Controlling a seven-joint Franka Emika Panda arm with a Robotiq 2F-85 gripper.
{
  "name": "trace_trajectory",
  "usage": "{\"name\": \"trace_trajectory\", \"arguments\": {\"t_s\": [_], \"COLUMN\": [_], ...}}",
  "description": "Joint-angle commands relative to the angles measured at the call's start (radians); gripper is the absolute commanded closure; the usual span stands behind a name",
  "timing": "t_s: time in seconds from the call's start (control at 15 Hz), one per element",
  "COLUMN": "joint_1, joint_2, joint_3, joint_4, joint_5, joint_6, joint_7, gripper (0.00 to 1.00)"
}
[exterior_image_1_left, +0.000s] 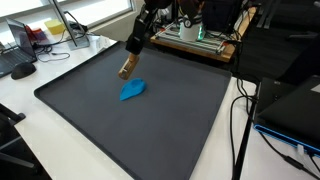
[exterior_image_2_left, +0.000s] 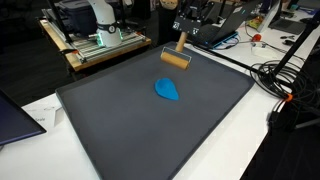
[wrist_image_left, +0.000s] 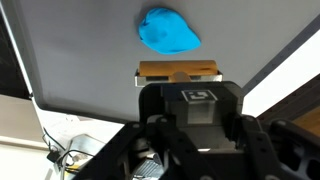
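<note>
My gripper (exterior_image_2_left: 183, 37) is closed on the wooden roller (exterior_image_2_left: 176, 60), held near the blue lump (exterior_image_2_left: 168, 90) on the mat (exterior_image_2_left: 110, 120). Approach step, I judge. Next move calls for bringing the roller level onto the lump.

Wooden roller (exterior_image_2_left: 176, 59), held by handle — blue lump (exterior_image_2_left: 168, 90), near
</note>
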Motion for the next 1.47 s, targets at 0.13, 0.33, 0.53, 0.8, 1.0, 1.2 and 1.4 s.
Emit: {"name": "trace_trajectory", "arguments": {"t_s": [0.13,0.33,0.53,0.8,1.0,1.2,1.4], "joint_1": [0.036,0.081,0.118,0.149,0.163,0.174,0.192], "joint_2": [0.08,0.127,0.181,0.261,0.32,0.373,0.427], "joint_3": [0.049,0.068,0.077,0.075,0.068,0.064,0.063], "joint_4": [0.067,0.104,0.143,0.19,0.227,0.272,0.326], "joint_5": [-0.078,-0.143,-0.2,-0.273,-0.317,-0.342,-0.368], "joint_6": [-0.079,-0.147,-0.202,-0.234,-0.27,-0.331,-0.404], "joint_7": [0.083,0.159,0.242,0.332,0.379,0.427,0.456], "gripper": [0.77,0.77,0.77,0.77,0.77,0.77,0.77]}}
